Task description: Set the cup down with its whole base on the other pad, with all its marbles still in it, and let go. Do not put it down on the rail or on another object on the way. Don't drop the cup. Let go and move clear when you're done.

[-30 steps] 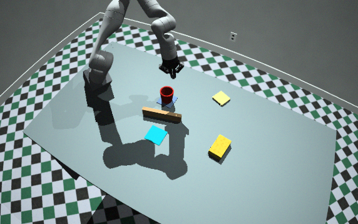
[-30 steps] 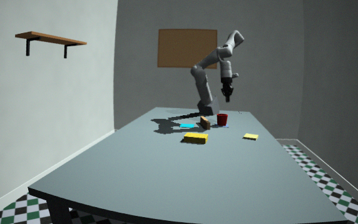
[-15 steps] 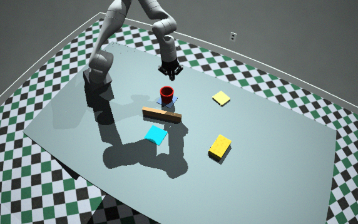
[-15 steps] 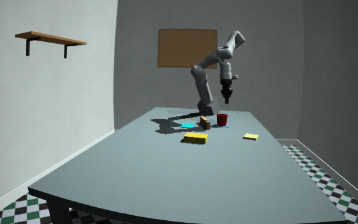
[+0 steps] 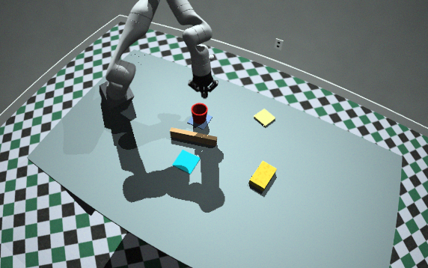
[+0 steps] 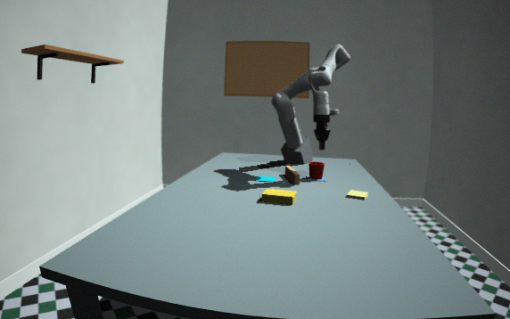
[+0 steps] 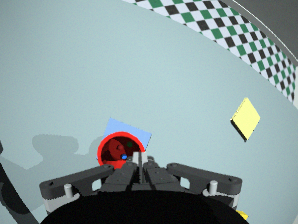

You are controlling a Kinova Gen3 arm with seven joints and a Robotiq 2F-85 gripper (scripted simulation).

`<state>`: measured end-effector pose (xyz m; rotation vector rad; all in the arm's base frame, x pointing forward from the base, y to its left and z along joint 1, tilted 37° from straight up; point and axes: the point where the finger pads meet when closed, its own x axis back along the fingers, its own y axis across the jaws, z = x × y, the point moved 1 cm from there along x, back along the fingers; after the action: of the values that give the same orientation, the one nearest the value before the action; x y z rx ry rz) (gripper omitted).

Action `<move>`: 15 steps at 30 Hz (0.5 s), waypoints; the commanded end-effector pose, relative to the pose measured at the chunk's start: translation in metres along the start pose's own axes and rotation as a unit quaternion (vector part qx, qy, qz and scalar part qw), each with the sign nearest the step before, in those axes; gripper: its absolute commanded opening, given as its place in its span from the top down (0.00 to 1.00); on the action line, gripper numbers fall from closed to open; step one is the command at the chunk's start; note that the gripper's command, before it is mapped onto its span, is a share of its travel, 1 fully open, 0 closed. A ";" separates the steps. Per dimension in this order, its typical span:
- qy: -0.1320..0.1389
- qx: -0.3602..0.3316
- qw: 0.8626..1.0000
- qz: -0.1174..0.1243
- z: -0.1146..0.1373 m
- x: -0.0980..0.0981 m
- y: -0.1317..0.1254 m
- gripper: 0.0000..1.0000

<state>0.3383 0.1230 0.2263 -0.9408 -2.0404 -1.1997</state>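
Observation:
A red cup (image 5: 199,112) (image 6: 316,170) (image 7: 119,149) stands upright on a blue pad (image 5: 208,119) (image 7: 123,128). A blue marble shows inside it in the wrist view. My gripper (image 5: 203,91) (image 6: 321,143) (image 7: 140,160) hangs above the cup, apart from it, with its fingers shut on nothing. A wooden rail (image 5: 193,136) (image 6: 292,175) lies just in front of the cup. A cyan pad (image 5: 186,161) (image 6: 267,179) lies on the other side of the rail.
A yellow sponge block (image 5: 263,176) (image 6: 279,196) lies front right. A flat pale yellow pad (image 5: 264,117) (image 6: 357,194) (image 7: 246,119) lies right of the cup. The arm's base (image 5: 116,91) stands at the back left of the grey table (image 5: 307,209).

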 end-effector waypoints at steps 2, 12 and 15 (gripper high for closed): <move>-0.001 -0.002 1.000 0.001 -0.002 -0.001 0.000 1.00; -0.004 -0.015 1.000 0.011 -0.004 -0.008 -0.005 1.00; -0.004 -0.015 1.000 0.011 -0.004 -0.008 -0.005 1.00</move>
<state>0.3393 0.1164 0.2194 -0.9799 -2.0180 -1.2194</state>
